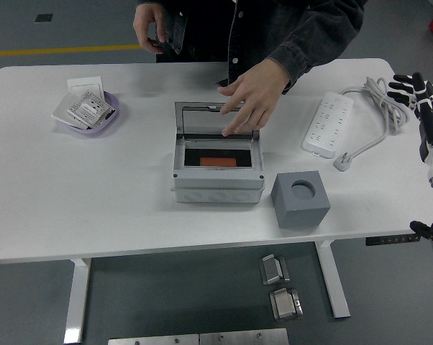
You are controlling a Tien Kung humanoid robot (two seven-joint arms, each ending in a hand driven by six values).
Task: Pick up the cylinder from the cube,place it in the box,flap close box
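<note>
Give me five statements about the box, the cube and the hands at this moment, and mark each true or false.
1. The box has its flap raised. True.
2. A cylinder sits in the hole of the grey cube. False: the hole is empty.
3. An orange object lies inside the box. True.
4. The right hand grips the cube. False: it is near the table's right edge, holding nothing.
5. The person's hand is at the flap. True.
</note>
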